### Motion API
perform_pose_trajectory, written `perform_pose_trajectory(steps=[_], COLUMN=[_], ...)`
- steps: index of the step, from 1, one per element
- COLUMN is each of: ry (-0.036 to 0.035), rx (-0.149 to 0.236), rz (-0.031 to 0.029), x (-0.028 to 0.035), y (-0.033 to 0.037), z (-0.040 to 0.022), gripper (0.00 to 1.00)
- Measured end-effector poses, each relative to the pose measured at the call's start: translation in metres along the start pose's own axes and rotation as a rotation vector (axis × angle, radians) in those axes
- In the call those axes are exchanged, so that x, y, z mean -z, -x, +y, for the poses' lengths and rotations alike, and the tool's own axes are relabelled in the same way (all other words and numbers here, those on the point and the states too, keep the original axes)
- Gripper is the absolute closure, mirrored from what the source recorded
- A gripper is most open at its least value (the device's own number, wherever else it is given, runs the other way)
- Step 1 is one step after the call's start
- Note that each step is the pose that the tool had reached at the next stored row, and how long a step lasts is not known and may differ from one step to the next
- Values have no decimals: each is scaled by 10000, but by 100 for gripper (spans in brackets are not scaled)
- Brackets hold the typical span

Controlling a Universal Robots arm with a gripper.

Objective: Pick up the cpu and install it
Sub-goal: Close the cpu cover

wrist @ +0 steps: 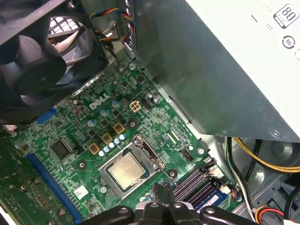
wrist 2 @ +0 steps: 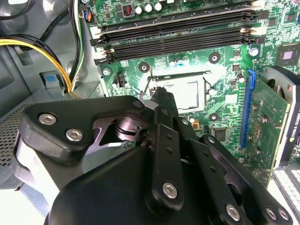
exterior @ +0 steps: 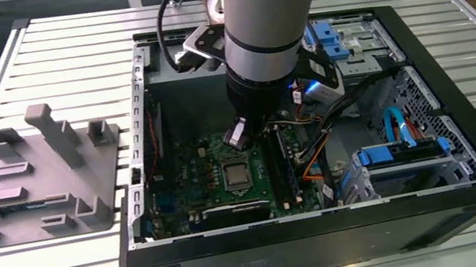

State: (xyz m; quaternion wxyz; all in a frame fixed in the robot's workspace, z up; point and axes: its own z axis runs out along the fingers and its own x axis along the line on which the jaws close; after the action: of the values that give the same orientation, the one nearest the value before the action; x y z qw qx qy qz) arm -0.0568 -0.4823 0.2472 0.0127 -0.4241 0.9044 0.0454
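An open black computer case (exterior: 329,235) lies on a ribbed aluminium table (exterior: 57,55). The arm (exterior: 272,17), a smooth grey cylinder with a pale blue cap, reaches down into the case. Its gripper (exterior: 240,135) hangs just above the green motherboard (exterior: 193,163). In the second wrist view the gripper (wrist 2: 161,96) appears as matte black linkage plates joined by bright round screws, tapering to a narrow tip; the fingers meet there, closed, with nothing seen between them.

The cpu (wrist: 127,169), a flat square chip with a dull silvery-beige metal lid and rounded corners, sits inside its socket on the motherboard. A dark metal frame (wrist: 151,151) borders it. In the second wrist view the cpu (wrist 2: 187,96) lies just beyond the gripper tip, partly hidden by it. In the exterior view the cpu (exterior: 237,175) is a pale square directly below the gripper.

Long black memory slots (wrist 2: 178,35) run parallel beside the socket. A blue plastic card slot (wrist 2: 245,110) stands on the opposite side. A black fan (wrist: 42,61) with curved blades and a plain grey sheet-metal box (wrist: 211,61) overlook the board. Yellow wires (wrist 2: 42,51) curve along the case wall. A grey moulded fixture (exterior: 45,175) with upright posts rests on the table at the exterior view's left, well apart from the case's socket.
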Motion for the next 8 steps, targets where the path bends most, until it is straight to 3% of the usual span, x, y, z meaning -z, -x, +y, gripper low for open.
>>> perform_pose_trajectory(steps=[8], ry=[26], rx=[1], rz=[-32], x=[4], y=[-39], z=[-33], gripper=[89])
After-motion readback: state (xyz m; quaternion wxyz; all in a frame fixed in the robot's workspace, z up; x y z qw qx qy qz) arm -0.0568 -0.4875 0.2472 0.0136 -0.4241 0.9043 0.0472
